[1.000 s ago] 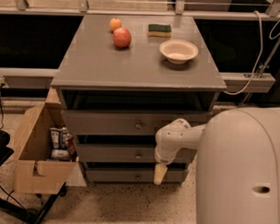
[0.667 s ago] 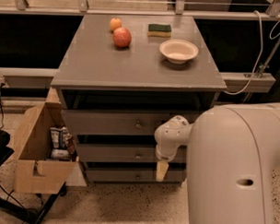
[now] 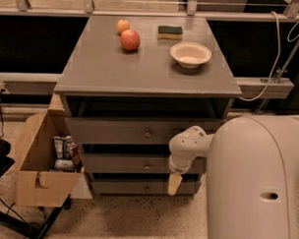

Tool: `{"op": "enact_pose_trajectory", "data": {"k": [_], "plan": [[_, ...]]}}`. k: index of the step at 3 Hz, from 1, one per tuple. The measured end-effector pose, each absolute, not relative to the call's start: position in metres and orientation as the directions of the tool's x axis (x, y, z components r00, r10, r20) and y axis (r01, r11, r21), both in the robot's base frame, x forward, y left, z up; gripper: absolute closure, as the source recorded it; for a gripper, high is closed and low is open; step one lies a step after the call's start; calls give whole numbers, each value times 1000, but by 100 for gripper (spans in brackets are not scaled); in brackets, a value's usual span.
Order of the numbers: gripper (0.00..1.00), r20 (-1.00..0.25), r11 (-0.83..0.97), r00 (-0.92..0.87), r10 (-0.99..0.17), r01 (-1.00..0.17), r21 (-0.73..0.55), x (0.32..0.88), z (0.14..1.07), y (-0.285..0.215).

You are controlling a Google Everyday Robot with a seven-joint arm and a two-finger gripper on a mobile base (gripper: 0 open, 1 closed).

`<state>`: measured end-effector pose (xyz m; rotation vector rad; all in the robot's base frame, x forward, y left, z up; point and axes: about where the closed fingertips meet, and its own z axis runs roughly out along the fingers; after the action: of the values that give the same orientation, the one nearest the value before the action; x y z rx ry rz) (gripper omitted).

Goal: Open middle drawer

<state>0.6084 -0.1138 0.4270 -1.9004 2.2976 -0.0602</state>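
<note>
The grey cabinet (image 3: 92,80) has three drawers. The middle drawer (image 3: 118,163) is a wide shallow grey front with a small round metal knob (image 3: 148,165) at its centre, and it sits flush with the other fronts. My gripper (image 3: 174,184) hangs tip-down from the white wrist (image 3: 187,147). It is right of the knob and a little below it, in front of the right part of the lowest drawer (image 3: 127,186). The top drawer (image 3: 114,131) is above. My large white arm housing (image 3: 255,184) fills the lower right.
On the cabinet top are a red apple (image 3: 130,40), an orange (image 3: 123,26), a green sponge (image 3: 170,31) and a white bowl (image 3: 190,54). An open cardboard box (image 3: 34,186) with packets stands at the cabinet's left. A cable (image 3: 269,81) hangs at the right.
The white arm housing has shifted slightly across the lower right. The gripper stays almost in the same spot in front of the drawers. The drawers have not moved.
</note>
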Motion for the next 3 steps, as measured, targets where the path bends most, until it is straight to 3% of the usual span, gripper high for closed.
{"op": "enact_pose_trajectory", "data": {"k": [2, 3], "plan": [[0, -210, 192, -150, -966, -961, -199, 624, 417, -110], [0, -153, 152, -115, -982, -954, -257, 631, 422, -113]]}}
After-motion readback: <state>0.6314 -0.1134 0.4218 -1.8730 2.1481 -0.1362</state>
